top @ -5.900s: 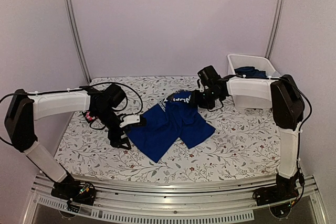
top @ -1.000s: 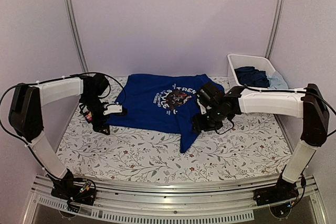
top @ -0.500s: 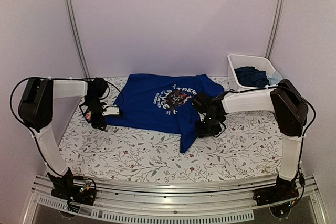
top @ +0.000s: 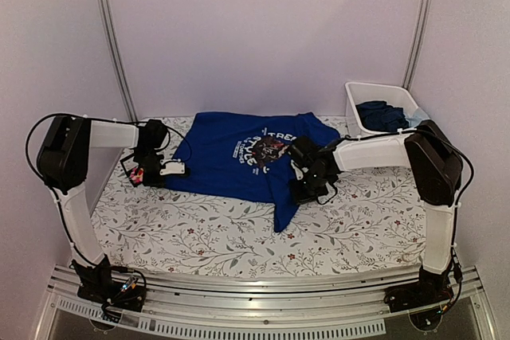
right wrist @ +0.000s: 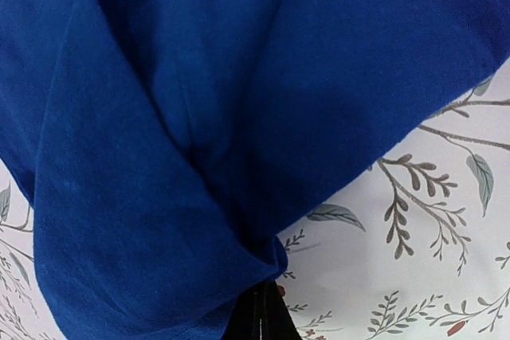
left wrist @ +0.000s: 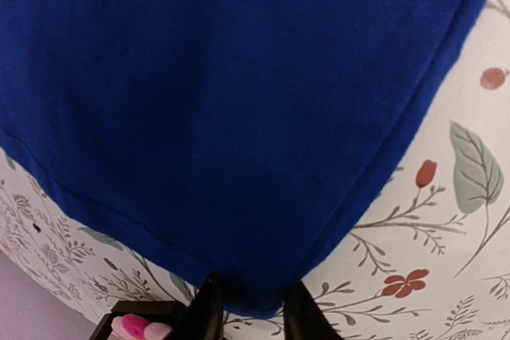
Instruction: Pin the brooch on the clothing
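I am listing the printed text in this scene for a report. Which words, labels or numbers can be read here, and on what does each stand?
"TRE": white letters on the chest of the blue T-shirt, above its dark picture; the rest of the word does not show.
Smaller white lettering around that picture: too blurred to read.
Both wrist views: no text at all.
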Available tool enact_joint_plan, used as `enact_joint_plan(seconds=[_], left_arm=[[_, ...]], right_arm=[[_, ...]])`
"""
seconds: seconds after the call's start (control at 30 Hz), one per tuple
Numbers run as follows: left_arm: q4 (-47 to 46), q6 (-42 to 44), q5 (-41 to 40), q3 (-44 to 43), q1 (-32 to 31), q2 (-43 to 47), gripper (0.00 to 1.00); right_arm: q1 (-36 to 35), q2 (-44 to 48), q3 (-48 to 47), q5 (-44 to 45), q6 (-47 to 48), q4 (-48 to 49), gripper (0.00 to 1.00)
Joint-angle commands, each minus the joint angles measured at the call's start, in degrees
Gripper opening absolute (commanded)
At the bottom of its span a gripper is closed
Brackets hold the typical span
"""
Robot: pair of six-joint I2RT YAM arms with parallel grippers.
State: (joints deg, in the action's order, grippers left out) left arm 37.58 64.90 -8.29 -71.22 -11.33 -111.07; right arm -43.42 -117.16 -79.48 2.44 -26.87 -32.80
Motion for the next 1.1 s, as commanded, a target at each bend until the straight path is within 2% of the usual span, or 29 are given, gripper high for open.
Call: enact_joint_plan(seconds=[0.0,0.03,0.27,0.43,0.57,0.7,0.83,1.0,1.03,1.07], left_arm=[[-0.47,-0.72,2.15,1.33,0.26,-0.80,0.02],[-0.82,-1.17,2.42,1.73,0.31,-0.18,0.00],[-6.79,-2.41,3.09,8.96,0.20,6.74,0.00],[-3.57,-4.82,5.70,11.55,-0.53,9.85,0.00],[-1.97,-5.09,5.49,15.42,-0.97,12.70,0.00],[-0.85,-4.71,5.15,18.96,-1.01,15.43,0.00],[-0.21,-5.23,6.53,20.36,-1.19,17.18,0.00],[0.57,-6.63,7.39,20.63,-1.43,18.14,0.00],[0.68,-6.59,7.41,20.86,-1.49,18.56,0.00],[0.64,-6.50,7.35,21.12,-1.58,19.10,0.00]], right_arm=[[0.35,2.66,4.84,-1.20,-0.78,-0.81,0.00],[0.35,3.96,5.89,-0.86,-1.35,-1.54,0.00],[-1.20,13.63,18.24,-1.73,-10.94,-7.24,0.00],[-6.77,19.21,21.94,-7.93,-16.65,-10.09,0.00],[-8.43,20.27,25.52,-18.98,-21.46,-14.88,0.00],[-8.57,22.11,27.63,-22.53,-24.66,-22.29,0.00],[-8.19,24.53,21.30,-15.72,-25.01,-23.87,0.22],[-7.29,20.96,14.36,-7.83,-19.94,-20.05,0.30],[-7.29,20.01,13.48,-6.09,-18.12,-19.08,0.41],[-7.29,18.61,12.62,-4.62,-16.91,-18.27,0.48]])
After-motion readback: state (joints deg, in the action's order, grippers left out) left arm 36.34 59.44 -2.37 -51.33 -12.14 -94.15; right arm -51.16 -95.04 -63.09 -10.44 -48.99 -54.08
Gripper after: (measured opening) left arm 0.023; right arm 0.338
